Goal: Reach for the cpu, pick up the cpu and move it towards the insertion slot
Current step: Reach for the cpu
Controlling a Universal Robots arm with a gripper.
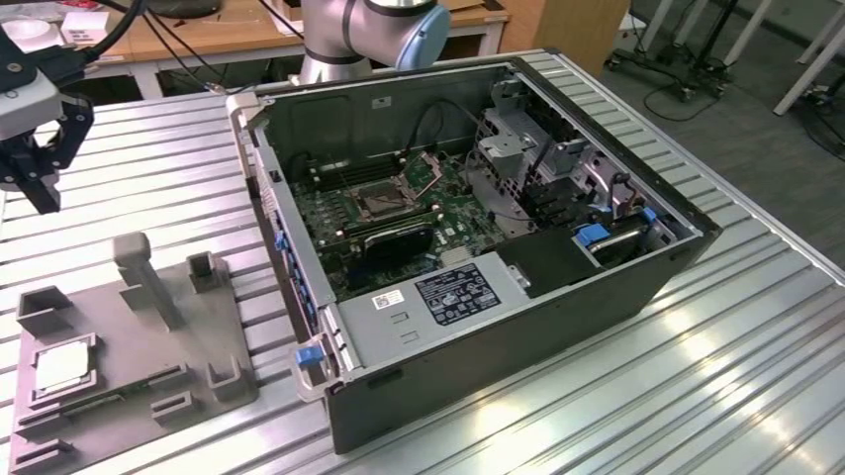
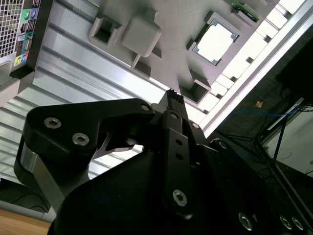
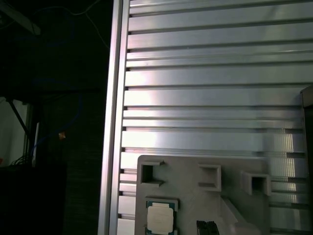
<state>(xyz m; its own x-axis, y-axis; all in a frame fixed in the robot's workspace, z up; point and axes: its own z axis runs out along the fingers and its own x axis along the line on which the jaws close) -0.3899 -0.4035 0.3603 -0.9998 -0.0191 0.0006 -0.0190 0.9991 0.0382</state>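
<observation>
**Cpu lying in the grey fixture, end effector hanging apart from it**

The cpu (image 1: 59,371) is a flat square chip with a pale silvery top and a thin dark green rim. It lies level in a recess of the grey fixture (image 1: 113,341) on the tabletop (image 1: 158,168). The end effector (image 1: 43,198) points down over the tabletop beyond the fixture's far edge, closed tight and gripping nothing. The insertion slot (image 1: 376,203) sits inside the open computer case (image 1: 528,327) just beside the fixture. In the first wrist view the picture's edge cuts off the cpu (image 3: 160,218).
</observation>
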